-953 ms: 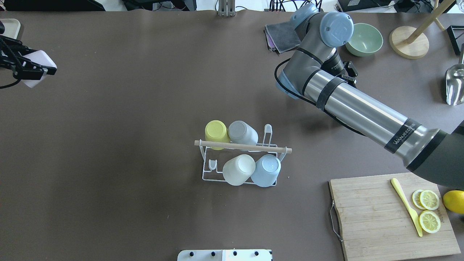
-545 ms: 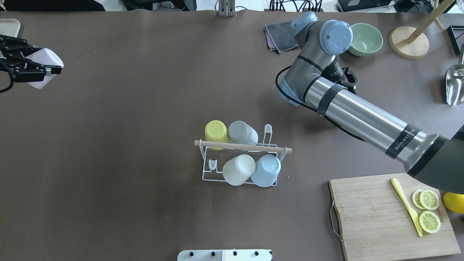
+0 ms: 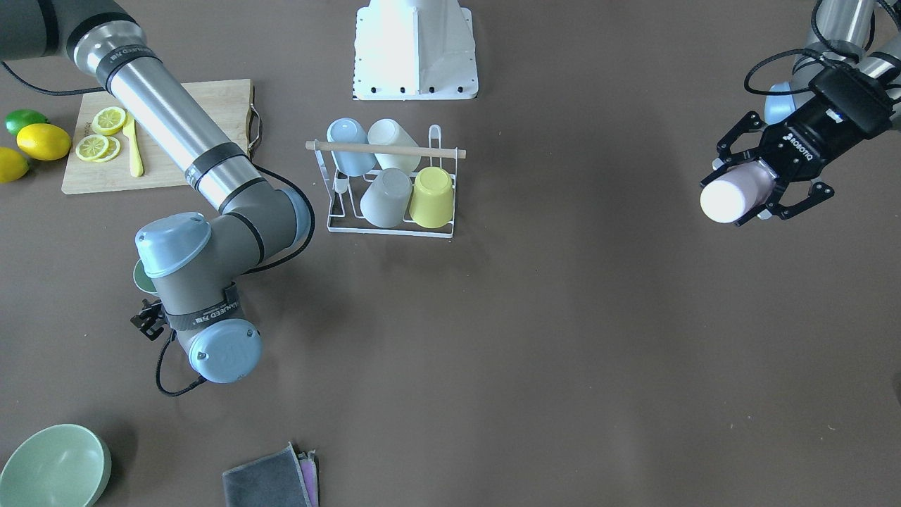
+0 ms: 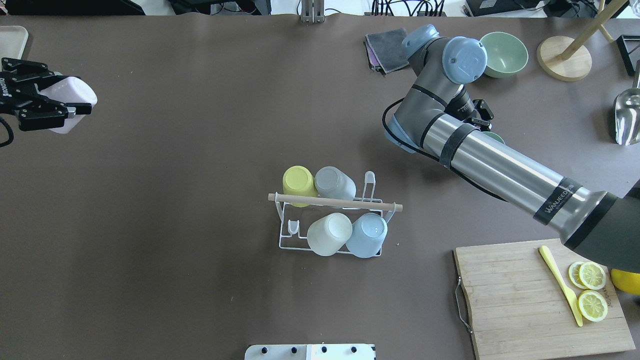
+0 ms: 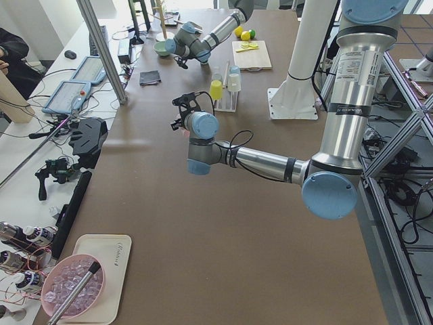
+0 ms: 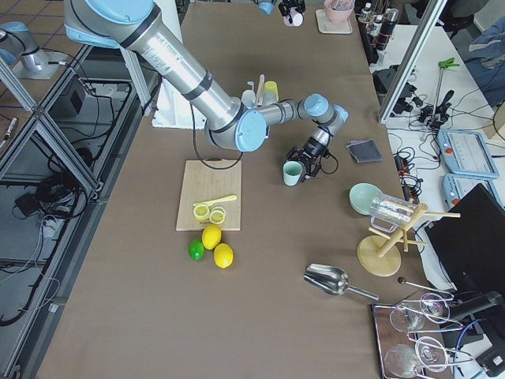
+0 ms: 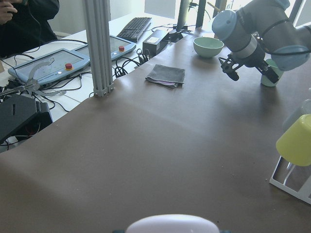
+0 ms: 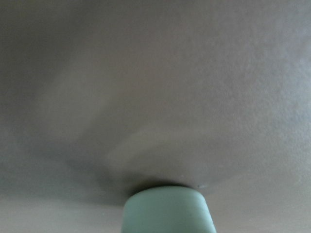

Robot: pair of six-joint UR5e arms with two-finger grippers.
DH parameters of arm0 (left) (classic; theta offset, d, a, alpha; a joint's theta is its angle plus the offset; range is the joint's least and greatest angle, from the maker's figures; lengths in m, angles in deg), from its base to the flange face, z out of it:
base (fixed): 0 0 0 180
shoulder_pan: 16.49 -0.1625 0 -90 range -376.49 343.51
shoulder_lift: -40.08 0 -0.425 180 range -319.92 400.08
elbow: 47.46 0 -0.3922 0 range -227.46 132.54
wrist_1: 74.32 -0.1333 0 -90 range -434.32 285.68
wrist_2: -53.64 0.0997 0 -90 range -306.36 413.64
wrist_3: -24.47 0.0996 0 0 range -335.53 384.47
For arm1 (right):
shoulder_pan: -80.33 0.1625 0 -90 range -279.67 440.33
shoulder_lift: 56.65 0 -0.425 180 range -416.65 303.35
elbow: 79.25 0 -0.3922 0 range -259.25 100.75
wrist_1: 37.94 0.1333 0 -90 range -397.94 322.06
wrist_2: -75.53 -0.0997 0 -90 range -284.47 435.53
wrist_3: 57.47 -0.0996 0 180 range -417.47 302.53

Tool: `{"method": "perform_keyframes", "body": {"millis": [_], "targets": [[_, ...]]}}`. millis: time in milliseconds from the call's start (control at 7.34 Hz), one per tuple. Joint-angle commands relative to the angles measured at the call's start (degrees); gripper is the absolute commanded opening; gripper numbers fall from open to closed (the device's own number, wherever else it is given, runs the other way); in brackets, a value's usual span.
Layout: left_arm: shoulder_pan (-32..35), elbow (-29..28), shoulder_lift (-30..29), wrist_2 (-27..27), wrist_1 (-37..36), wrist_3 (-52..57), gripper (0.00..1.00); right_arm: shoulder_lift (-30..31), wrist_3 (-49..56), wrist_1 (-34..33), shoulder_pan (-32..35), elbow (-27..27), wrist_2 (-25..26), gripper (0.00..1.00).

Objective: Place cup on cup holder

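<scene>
Overhead exterior view showed the left gripper (image 4: pixel 55 102) clamped around a pale pink cup (image 4: pixel 75 92) at the table's far left, well apart from the cup holder (image 4: pixel 350 202), which held four cups with two pegs free. Transport appeared the step in hand; next, the cup likely needed upending over a free peg. "ROBOTIQ" marked that gripper. The right gripper's (image 6: pixel 302 160) opening, beside a green cup (image 6: pixel 293 173), could not be told.

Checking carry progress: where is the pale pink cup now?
Overhead view: the pale pink cup is at the far left edge, held in the left gripper, far from the cup holder.
</scene>
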Motion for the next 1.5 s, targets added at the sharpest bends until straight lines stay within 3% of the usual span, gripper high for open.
{"method": "perform_keyframes", "body": {"millis": [0, 136, 409, 681, 817, 1089, 1362], "targets": [[-5.4, 2.9, -1.6, 8.5, 2.2, -1.0, 0.00, 1.3, 0.0, 0.0, -0.2, 1.2, 0.0, 1.00], [-9.3, 4.7, -1.8, 15.9, 2.8, -2.6, 0.00, 1.6, 0.0, 0.0, -0.4, 1.9, 0.0, 1.00], [-14.3, 6.4, -1.4, 22.9, 5.7, -5.0, 0.00, 2.0, 0.0, 0.0, -0.9, 1.9, 0.0, 1.00], [-25.5, 6.5, -1.2, 41.6, 12.6, -6.3, 0.00, 2.8, -0.2, -0.1, -1.1, 3.2, 0.1, 1.00], [-27.5, 5.9, -1.2, 43.1, 13.8, -6.3, 0.00, 2.9, -0.1, -0.1, -1.1, 3.2, 0.1, 1.00], [-32.7, 5.9, -2.0, 51.1, 14.2, -6.4, 0.00, 3.7, 0.0, -0.2, -1.1, 4.5, 0.1, 0.97], [-38.9, 5.7, -4.0, 57.9, 14.0, -6.3, 0.00, 3.7, 0.0, -0.9, -0.9, 5.2, 0.3, 0.50]]}}
